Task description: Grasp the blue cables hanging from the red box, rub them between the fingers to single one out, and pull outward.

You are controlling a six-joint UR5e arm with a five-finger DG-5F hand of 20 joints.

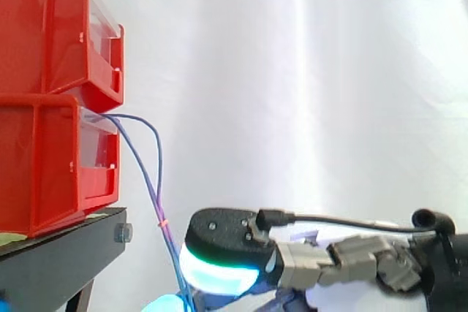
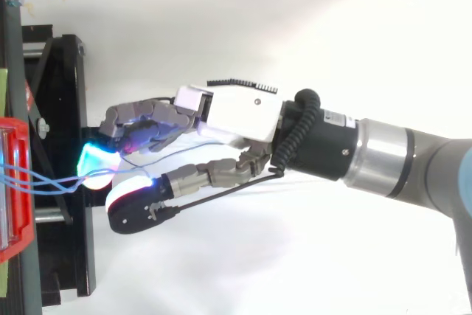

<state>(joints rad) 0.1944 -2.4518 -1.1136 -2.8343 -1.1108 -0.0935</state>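
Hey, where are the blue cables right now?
In the side view the blue cables hang from the lower red bin at left, down to the hand at the bottom, which pinches them between its glowing fingertips.

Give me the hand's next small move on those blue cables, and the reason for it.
Probably a short rub of the fingertips against the thumb, without pulling yet. The hand seems to pinch the blue cables below the lower red bin, and both strands run side by side into that pinch, so neither looks singled out.
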